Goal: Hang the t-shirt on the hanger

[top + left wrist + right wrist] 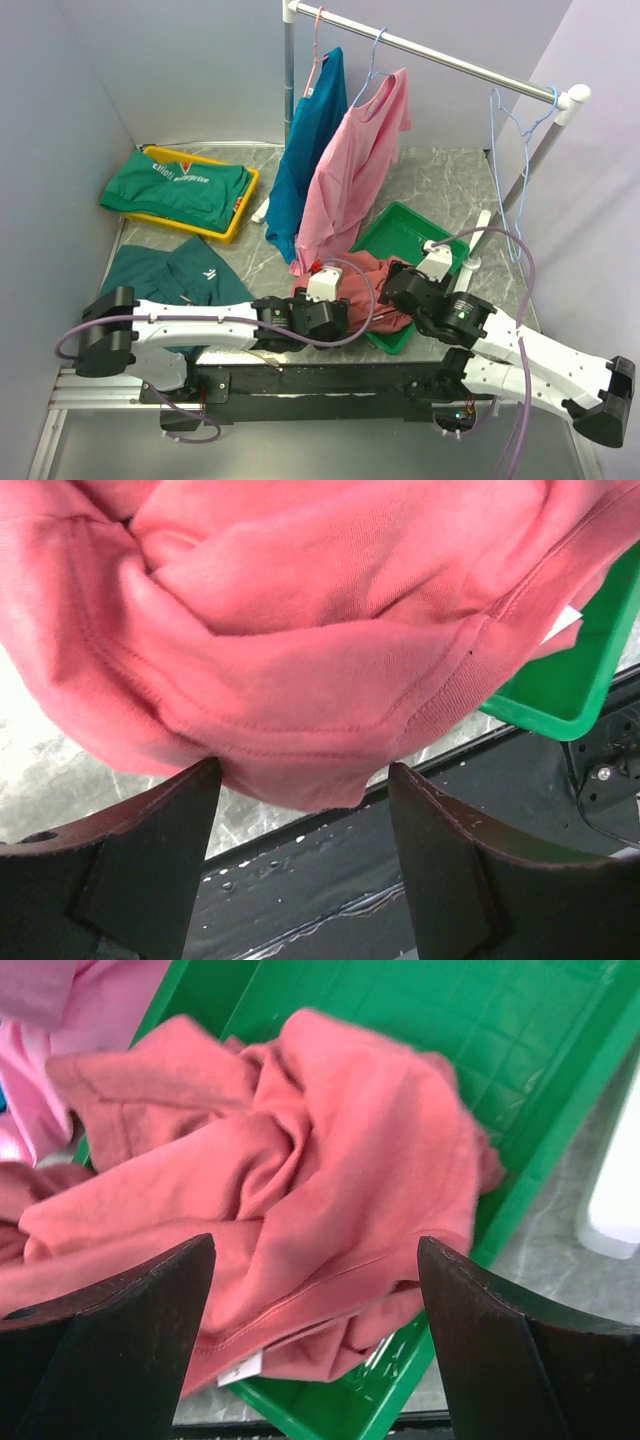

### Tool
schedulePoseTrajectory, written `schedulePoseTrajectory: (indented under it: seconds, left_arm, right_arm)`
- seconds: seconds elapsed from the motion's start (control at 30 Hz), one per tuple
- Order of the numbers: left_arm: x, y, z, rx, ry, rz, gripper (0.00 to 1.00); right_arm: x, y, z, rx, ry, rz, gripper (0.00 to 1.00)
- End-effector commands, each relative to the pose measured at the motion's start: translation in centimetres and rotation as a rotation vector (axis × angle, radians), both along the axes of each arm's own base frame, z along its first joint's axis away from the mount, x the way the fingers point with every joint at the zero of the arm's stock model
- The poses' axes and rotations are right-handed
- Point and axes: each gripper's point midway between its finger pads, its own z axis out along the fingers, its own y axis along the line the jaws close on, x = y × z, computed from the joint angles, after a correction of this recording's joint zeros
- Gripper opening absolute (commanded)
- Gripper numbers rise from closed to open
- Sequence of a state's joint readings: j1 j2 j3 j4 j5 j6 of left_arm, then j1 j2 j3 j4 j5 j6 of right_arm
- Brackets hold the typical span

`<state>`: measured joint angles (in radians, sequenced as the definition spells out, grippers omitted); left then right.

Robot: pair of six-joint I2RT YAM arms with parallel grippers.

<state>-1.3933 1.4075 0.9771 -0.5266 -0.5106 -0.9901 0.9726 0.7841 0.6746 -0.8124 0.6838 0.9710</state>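
T-shirt: the salmon-red t-shirt (366, 274) lies crumpled in the near-left part of the green tray (412, 226) – some of its cloth spills over the tray's left rim.
Hanger: the light blue wire hanger (516, 170) hangs empty at the right end of the rack rod (440, 58), well apart from the t-shirt.
Left gripper: the left gripper (300, 775) is at the spilled edge of the t-shirt. Its fingers (150, 865) stand wide apart, and a stitched hem sags between the two tips (it touches them, but nothing is clamped).
Right gripper: the right gripper (315, 1250) hovers over the heap in the tray. Its fingers (500, 1350) are also spread wide – no cloth is held between them.
Label: a small white tag (240, 1368) shows at the near edge of the t-shirt, in the right wrist view.
Rack: a teal-blue t-shirt (308, 150) and a lighter pink t-shirt (352, 175) hang side by side, left of the empty hanger.
Yellow tray: the yellow tray (243, 212) at the far left holds a folded green garment (175, 185).
Table: a dark green garment (170, 272) lies on the marble table (440, 170), near the left arm.
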Motion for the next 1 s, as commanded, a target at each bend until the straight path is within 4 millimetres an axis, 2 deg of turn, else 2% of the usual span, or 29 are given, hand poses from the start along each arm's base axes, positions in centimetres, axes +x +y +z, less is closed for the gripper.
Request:
schedulePoseTrajectory:
  seconds: [0.0, 0.1, 0.17, 0.2, 0.27, 0.3, 0.37, 0.53, 0.57, 0.67, 0.87, 0.97]
  left_arm:
    - [-0.2, -1.9, 0.3, -0.044, 0.001, 0.002, 0.72]
    - [0.2, -2.0, 0.4, -0.064, -0.016, 0.034, 0.64]
    - [0.6, -1.6, 0.7, -0.076, -0.028, 0.07, 0.47]
    - [1.1, -1.3, 1.2, -0.085, -0.05, 0.096, 0.34]
    - [1.6, -0.3, 1.3, -0.077, -0.06, 0.135, 0.21]
    - [1.8, 0.2, 1.7, -0.088, -0.065, 0.154, 0.09]
    - [2.4, 1.1, 1.6, -0.089, -0.072, 0.176, 0.01]
    - [3.8, 2.7, 2.1, -0.136, -0.075, 0.216, 0.01]
    - [3.9, 2.9, 1.6, -0.134, -0.064, 0.214, 0.01]
    - [4.2, 2.8, 1.5, -0.162, -0.052, 0.22, 0.01]
    - [4.5, 3.5, 1.7, -0.195, -0.046, 0.243, 0.01]
    - [5.5, 4.8, 2.0, -0.208, -0.047, 0.27, 0.01]
  right_arm:
    - [0.8, -2.1, 1.1, -0.025, -0.053, -0.076, 0.89]
    - [1.2, -1.6, -0.1, -0.034, -0.018, -0.066, 0.86]
    - [1.2, -0.7, -1.1, -0.036, 0.018, -0.034, 0.8]
    - [1.4, -0.2, -1.8, -0.049, 0.037, -0.025, 0.7]
    - [1.5, 0.2, -2.4, -0.071, 0.063, -0.012, 0.63]
    - [1.6, 0.5, -2.6, -0.085, 0.076, -0.004, 0.59]
    - [1.6, 1.2, -2.9, -0.084, 0.095, 0.025, 0.59]
    - [1.3, 2.6, -4.3, -0.103, 0.156, 0.105, 0.59]
    - [0.9, 3.1, -5.2, -0.123, 0.204, 0.144, 0.59]
    - [0.4, 4.6, -6.5, -0.132, 0.263, 0.22, 0.52]
    - [-0.4, 7.5, -6.1, -0.032, 0.26, 0.333, 0.5]
    - [-1.5, 10.4, -6.0, 0.063, 0.288, 0.452, 0.5]
